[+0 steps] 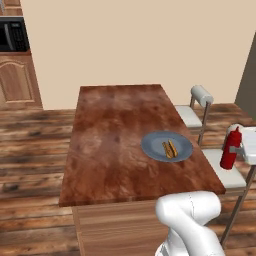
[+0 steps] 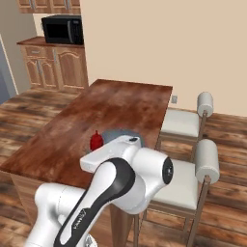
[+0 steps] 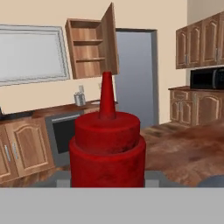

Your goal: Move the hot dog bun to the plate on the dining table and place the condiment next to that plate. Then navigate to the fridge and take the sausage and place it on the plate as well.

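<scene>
The table (image 1: 115, 140) runs long from 6 toward 12 in the left base view, its top bare apart from the plate (image 1: 154, 143), which lies close to the 3 o'clock edge, near the front corner. All the top to the plate's 9 and 12 is open wood. Past the 3 o'clock edge stand two stools (image 1: 196, 107), one behind the other, tight to the table.

The bun (image 1: 170, 149) lies on the plate a little toward 4 of its centre, its long axis running roughly 11 to 5, split side up.

The bottle (image 1: 231, 148) is off the table, in the air above the plate's level, near the table's front right corner. It stands upright, cap at 12. The gripper (image 1: 245, 146) meets it from the 3 o'clock side, cut off by the frame edge. In the hand view the bottle (image 3: 107, 144) sits dead centre, cap pointing to 12, and covers the fingers, so I cannot see them; with the bottle hanging clear of any surface against the hand, they are closed on it.

In the right base view the arm's elbow hides most of the plate (image 2: 116, 133); just a grey sliver and the bottle's (image 2: 96, 141) red body show above it.
</scene>
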Tool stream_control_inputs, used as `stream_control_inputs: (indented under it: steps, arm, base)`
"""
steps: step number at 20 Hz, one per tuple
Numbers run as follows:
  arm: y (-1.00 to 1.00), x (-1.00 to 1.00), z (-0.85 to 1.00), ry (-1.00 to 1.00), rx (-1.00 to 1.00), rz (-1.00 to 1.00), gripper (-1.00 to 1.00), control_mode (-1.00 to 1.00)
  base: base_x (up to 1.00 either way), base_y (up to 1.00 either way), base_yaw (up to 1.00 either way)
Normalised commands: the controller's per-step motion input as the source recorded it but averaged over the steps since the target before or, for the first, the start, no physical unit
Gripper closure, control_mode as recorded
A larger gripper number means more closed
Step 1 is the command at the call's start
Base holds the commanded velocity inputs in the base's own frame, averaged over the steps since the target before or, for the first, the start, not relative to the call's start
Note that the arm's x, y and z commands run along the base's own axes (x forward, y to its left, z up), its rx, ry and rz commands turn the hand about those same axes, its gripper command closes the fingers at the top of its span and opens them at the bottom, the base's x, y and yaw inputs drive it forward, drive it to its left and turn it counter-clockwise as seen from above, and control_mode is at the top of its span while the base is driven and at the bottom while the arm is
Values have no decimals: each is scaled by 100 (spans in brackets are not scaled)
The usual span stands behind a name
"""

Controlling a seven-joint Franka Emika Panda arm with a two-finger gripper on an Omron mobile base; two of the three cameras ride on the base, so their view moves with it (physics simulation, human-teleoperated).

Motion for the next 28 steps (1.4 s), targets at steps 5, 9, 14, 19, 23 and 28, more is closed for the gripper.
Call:
stream_control_inputs:
  steps: [5, 9, 14, 19, 23, 28]
  arm:
    - [0, 26, -44, -1, 0, 4, 100, -100]
    - [0, 22, -47, 0, 0, 3, 100, -100]
    - [0, 15, -50, 0, 0, 4, 100, -100]
    - [0, 23, -45, 0, 0, 3, 100, -100]
    - [0, 32, -37, 0, 0, 1, 100, -100]
    - [0, 35, -32, 0, 0, 1, 100, -100]
  base:
    - [0, 0, 0]
    - [0, 0, 0]
    - [0, 0, 0]
    - [0, 0, 0]
    - [0, 0, 0]
    - [0, 0, 0]
